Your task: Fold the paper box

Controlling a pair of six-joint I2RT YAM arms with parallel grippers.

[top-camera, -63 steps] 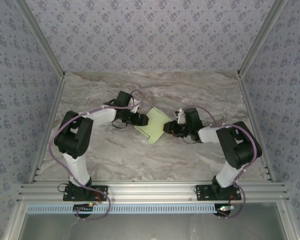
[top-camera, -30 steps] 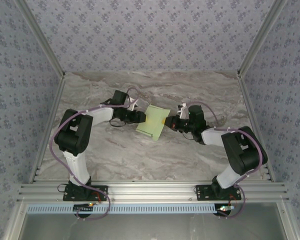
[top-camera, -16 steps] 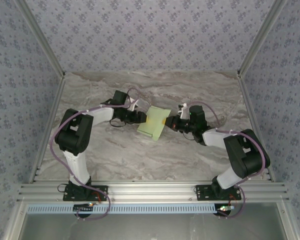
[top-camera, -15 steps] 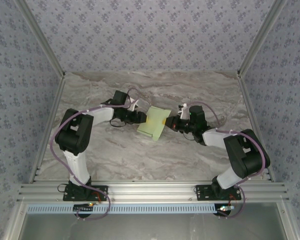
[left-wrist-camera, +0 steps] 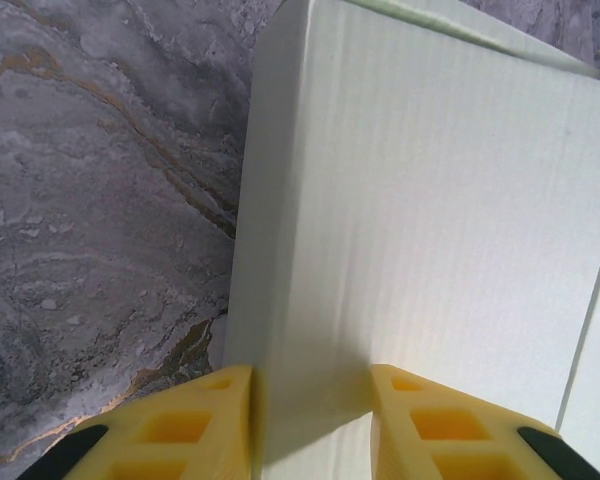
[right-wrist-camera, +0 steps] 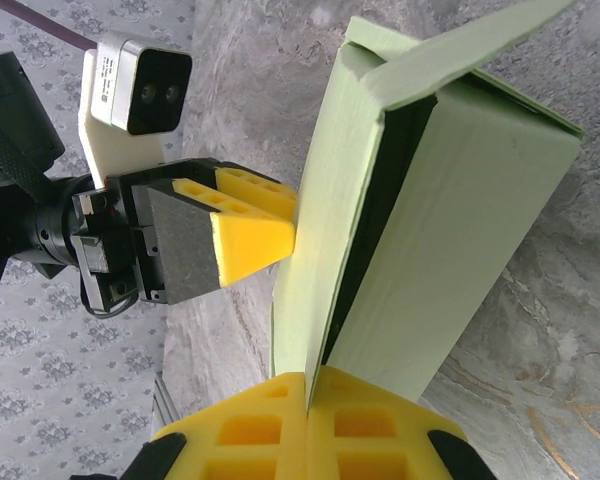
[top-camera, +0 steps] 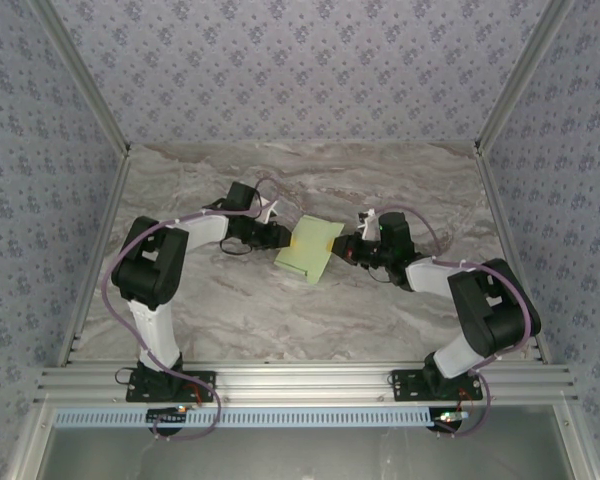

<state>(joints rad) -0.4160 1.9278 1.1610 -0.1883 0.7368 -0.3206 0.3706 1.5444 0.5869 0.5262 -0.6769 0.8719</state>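
Observation:
The paper box (top-camera: 311, 247) is a pale lime-green, partly folded flat box resting on the marble table between both grippers. My left gripper (top-camera: 280, 237) is closing on its left side; in the left wrist view the yellow fingers (left-wrist-camera: 195, 425) sit either side of a narrow wall of the box (left-wrist-camera: 420, 200), gripper (left-wrist-camera: 310, 425) not yet shut on it. My right gripper (top-camera: 342, 248) holds the right side. The right wrist view shows my right gripper (right-wrist-camera: 308, 400) pinched on a thin flap of the box (right-wrist-camera: 460, 220), which gapes open along a dark slit. The left gripper's finger (right-wrist-camera: 255, 240) presses the far panel.
The marble tabletop (top-camera: 280, 310) lies under the box. Metal frame rails (top-camera: 300, 385) run along the near edge and patterned walls (top-camera: 300, 60) close in the back and sides. The right wrist camera faces my left gripper closely.
Both grippers turned the box from a flat diamond to a more raised, rectangular pose. In the last half second almost nothing moved.

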